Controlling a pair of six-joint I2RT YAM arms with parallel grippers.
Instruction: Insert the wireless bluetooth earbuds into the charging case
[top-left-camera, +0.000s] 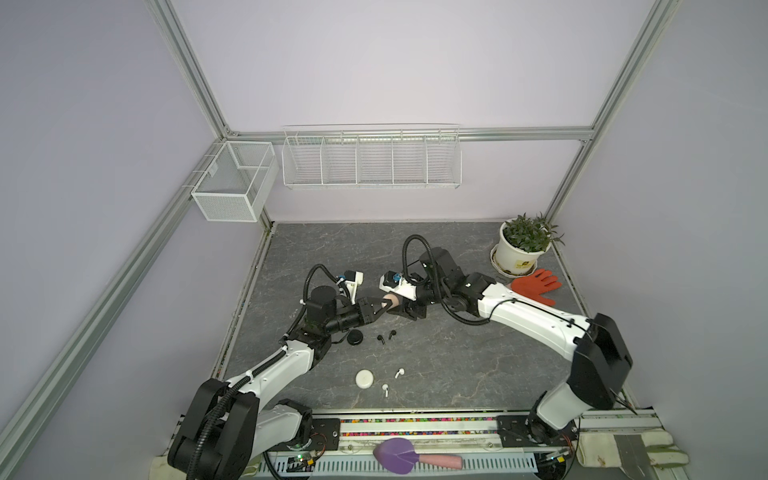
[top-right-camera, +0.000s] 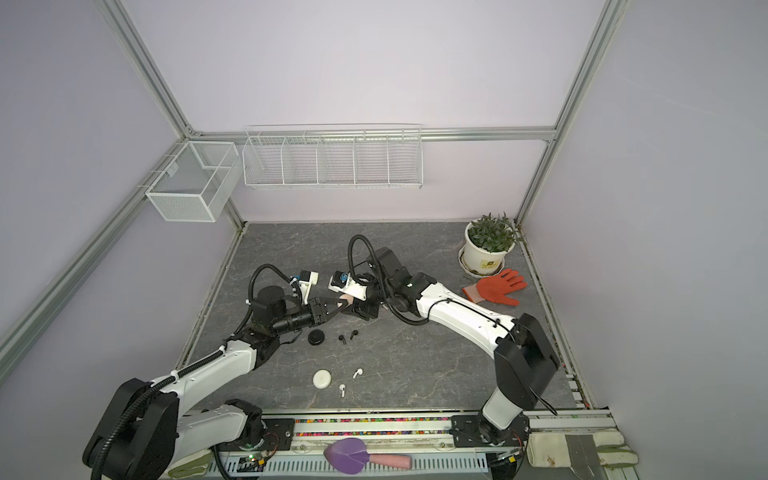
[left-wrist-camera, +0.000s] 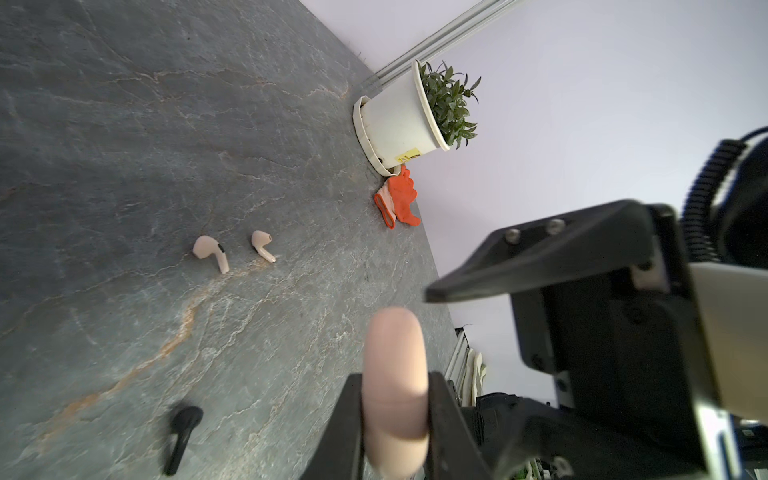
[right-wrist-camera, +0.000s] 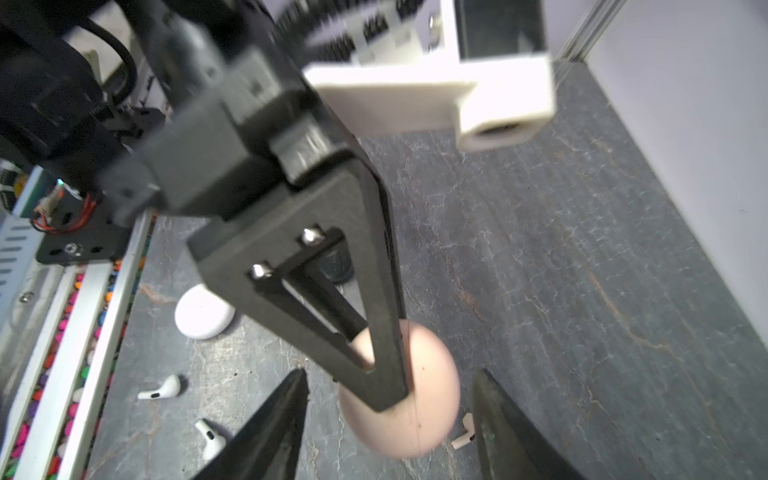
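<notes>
Left wrist view: the pink case (left-wrist-camera: 395, 353) is a smooth, pale-pink oval with a faint seam across it. It stands on edge, and its lid looks shut. The left gripper (left-wrist-camera: 395, 376) pinches it across its thin sides between two black fingers.

In both top views the case is over the middle of the grey table (top-left-camera: 457, 353), well left of the pot (top-left-camera: 513, 253) and nearer the front edge.

The right gripper (right-wrist-camera: 390, 374) faces the case from the pot's side with its jaws spread wide. In the right wrist view one finger stands on each side of the case, with a gap at both, so neither touches it.

The pink earbuds (left-wrist-camera: 210, 251) are two short-stemmed pieces lying near each other on the table, not touching, on the pot's side of the case. One also shows in the right wrist view just beside a right finger. In both top views the right arm's wrist hides the pair.

The black earbuds (top-left-camera: 380, 339) lie near each other just beside a round black case (top-left-camera: 354, 337). They are farther from the pot than the pink case and toward the front.

The white earbuds (top-left-camera: 399, 372) and a round white case (top-left-camera: 365, 379) lie farthest from the pot, near the front edge.

An orange glove (top-left-camera: 536, 284) lies flat just beside the pot, on its front side.

Obstructions: in the right wrist view a finger of the left gripper crosses in front of the pink case and covers part of it. The black case lies close under the left arm's forearm.
</notes>
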